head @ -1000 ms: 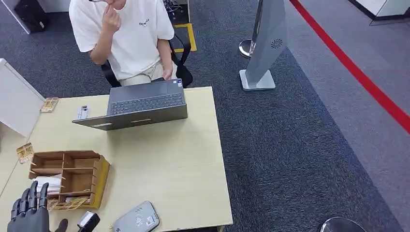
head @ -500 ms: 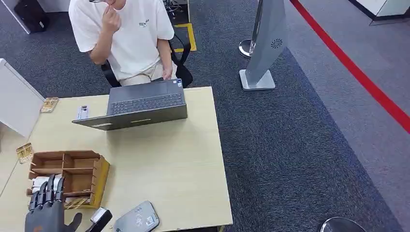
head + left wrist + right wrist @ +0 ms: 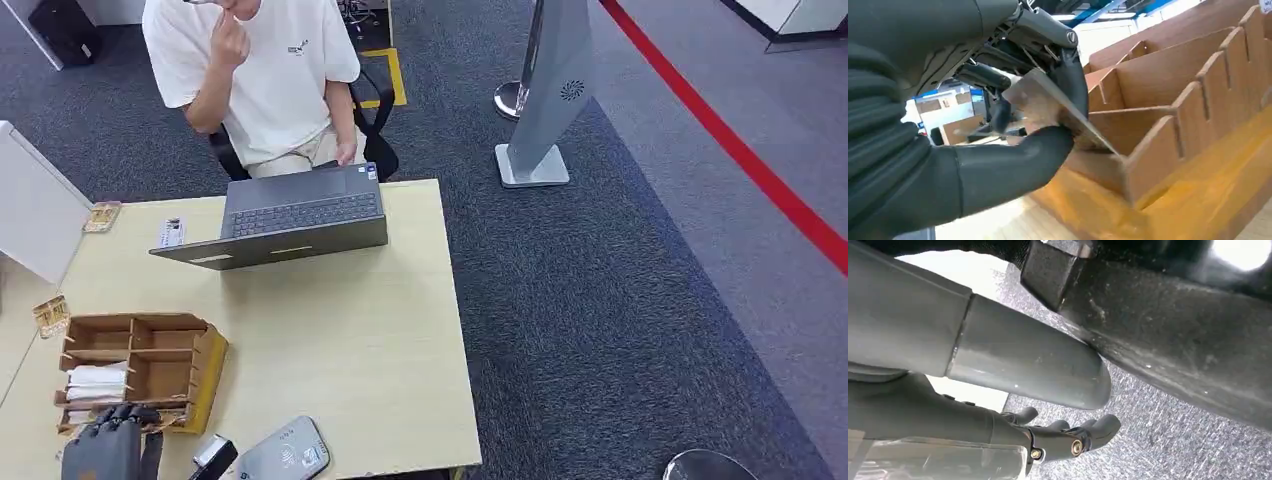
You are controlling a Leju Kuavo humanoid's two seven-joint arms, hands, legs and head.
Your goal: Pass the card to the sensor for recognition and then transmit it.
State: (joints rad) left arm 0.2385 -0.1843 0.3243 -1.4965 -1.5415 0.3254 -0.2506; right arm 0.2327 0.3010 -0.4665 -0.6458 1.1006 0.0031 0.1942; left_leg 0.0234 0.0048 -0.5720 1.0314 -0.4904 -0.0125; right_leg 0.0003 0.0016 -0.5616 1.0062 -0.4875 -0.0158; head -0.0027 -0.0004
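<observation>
The counter (image 3: 380,330) carries a laptop (image 3: 290,215), a wooden organizer (image 3: 180,365) and a grey sensor (image 3: 285,452) at its near edge. A person (image 3: 260,70) sits behind the laptop. The left hand (image 3: 1013,125) pinches a card (image 3: 1048,107) over the organizer's near compartments. The right hand (image 3: 1048,432) hangs with fingers spread, holding nothing.

The card (image 3: 1048,107) is a thin, pale, slightly shiny rectangle, held tilted between the thumb and the dark fingers of the left hand (image 3: 108,448), with its lower edge at the front compartment of the brown wooden card box (image 3: 150,368). More cards (image 3: 98,384) lie as a white stack in one left compartment of this box, which stands on the near left part of the table. The sensor (image 3: 284,453) is a flat grey pad with rounded corners and a small white symbol, lying flat at the near table edge, just right of the box and apart from it.
</observation>
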